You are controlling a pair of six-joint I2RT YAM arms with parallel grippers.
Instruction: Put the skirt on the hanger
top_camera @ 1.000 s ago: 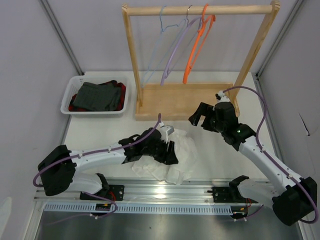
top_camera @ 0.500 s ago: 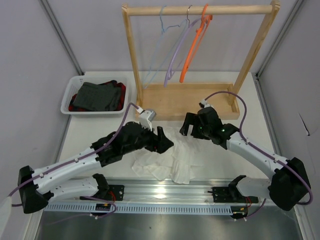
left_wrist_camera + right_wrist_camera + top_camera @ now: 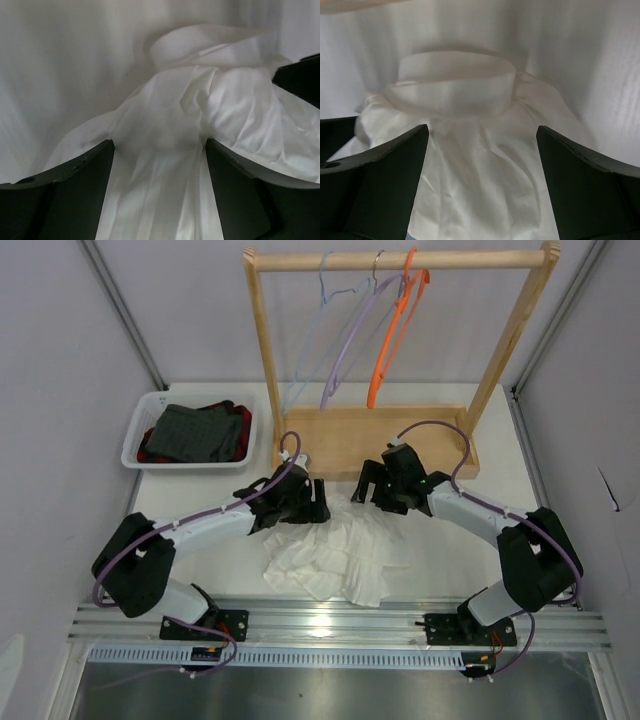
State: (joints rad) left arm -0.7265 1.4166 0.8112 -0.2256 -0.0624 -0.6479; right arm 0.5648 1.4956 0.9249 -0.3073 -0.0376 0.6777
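Top external view: the skirt (image 3: 335, 558) lies crumpled on the table (image 3: 170, 490), near centre, just near of the base of the wooden rack (image 3: 400, 260). Its far end is bunched between the two pincers. The left gripper (image 3: 312, 502) sits low at the skirt's far left edge. The right gripper (image 3: 372, 490) sits low at its far right edge. The two face each other, near one another.

The hanger (image 3: 390, 335) hangs by its hook from the rack rail, the rightmost of three and well apart from the skirt. To its left hang a lilac hanger (image 3: 345, 340) and a pale blue wire hanger (image 3: 310, 350).

Far left, a white basket (image 3: 140, 430) holds a dark grey garment (image 3: 195, 432) over a red cloth (image 3: 150, 453).

Left wrist view: the left gripper (image 3: 160, 145) is released. Its fingers (image 3: 75, 190) are spread wide, with skirt (image 3: 165, 125) fabric lying in the gap between them and not pinched.

Right wrist view: the right gripper (image 3: 482, 132) is likewise released. Its fingers (image 3: 590, 185) are spread wide over the skirt (image 3: 455, 85). A looped band of the fabric stands up just beyond the tips. No fabric is clamped.
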